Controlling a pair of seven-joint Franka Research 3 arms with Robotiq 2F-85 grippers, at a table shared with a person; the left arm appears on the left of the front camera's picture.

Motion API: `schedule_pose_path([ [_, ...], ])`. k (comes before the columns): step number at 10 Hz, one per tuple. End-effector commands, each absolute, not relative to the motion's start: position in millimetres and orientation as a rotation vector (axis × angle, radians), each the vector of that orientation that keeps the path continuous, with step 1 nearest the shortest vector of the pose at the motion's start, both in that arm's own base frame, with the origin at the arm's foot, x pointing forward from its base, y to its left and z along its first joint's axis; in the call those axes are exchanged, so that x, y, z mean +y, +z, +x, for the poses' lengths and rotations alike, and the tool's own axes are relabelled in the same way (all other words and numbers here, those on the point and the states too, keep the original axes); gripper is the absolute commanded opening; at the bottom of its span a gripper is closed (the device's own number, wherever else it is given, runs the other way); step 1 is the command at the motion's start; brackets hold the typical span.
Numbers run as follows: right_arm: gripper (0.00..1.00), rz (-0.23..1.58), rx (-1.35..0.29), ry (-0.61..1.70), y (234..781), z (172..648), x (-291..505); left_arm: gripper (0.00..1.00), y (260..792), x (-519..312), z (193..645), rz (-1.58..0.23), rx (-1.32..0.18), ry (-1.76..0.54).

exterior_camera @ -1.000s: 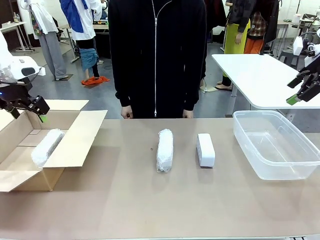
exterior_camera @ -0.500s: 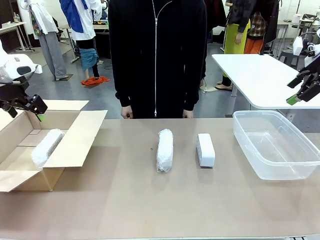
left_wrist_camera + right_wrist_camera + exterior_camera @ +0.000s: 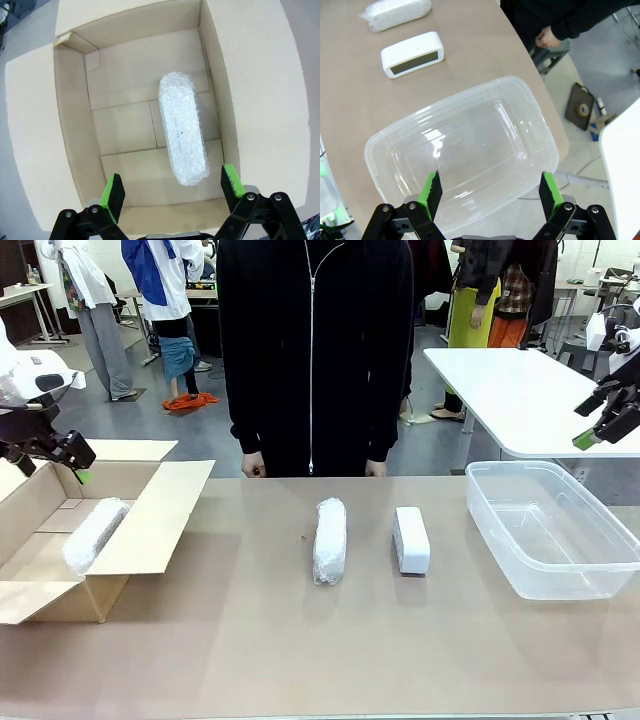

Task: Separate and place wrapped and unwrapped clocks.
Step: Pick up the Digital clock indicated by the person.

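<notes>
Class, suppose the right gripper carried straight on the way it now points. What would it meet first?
The right gripper points down into the clear plastic tub. It would probably meet the tub's bare floor first, though depth is hard to judge.

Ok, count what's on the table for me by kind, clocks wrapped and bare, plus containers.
Wrapped clocks: 2, the boxed bundle and the table bundle
Bare clock: 1
Cardboard box: 1
Clear tub: 1
Total: 5
</notes>
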State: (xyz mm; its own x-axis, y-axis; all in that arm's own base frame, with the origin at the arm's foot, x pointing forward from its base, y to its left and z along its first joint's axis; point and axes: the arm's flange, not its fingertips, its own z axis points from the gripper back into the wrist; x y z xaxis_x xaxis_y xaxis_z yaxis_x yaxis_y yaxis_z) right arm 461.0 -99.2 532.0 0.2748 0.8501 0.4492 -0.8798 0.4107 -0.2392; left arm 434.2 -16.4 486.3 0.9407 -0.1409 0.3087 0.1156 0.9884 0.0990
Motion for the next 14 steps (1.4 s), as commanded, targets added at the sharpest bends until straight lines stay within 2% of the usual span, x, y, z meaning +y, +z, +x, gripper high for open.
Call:
schedule_pose_path([
  [1, 1.0, 0.073, -0.571, 1.167, 530.6, 462.1, -100.1, 1.0, 488.5, -15.9, 436.8, 0.08, -0.314, -0.129],
  [8, 1.0, 0.073, -0.571, 1.167, 530.6, 462.1, -100.1, 1.0, 486.5, -16.4, 434.3, 0.08, -0.321, -0.131],
  [10, 1.0, 0.073, -0.571, 1.167, 530.6, 462.1, -100.1, 1.0, 516.7, -4.3, 413.3, 0.119, -0.43, -0.323],
  [14, 1.0, 0.073, -0.571, 1.167, 530.6, 462.1, -100.1, 1.0, 545.9, 24.5, 395.1, 0.072, -0.489, -0.716],
])
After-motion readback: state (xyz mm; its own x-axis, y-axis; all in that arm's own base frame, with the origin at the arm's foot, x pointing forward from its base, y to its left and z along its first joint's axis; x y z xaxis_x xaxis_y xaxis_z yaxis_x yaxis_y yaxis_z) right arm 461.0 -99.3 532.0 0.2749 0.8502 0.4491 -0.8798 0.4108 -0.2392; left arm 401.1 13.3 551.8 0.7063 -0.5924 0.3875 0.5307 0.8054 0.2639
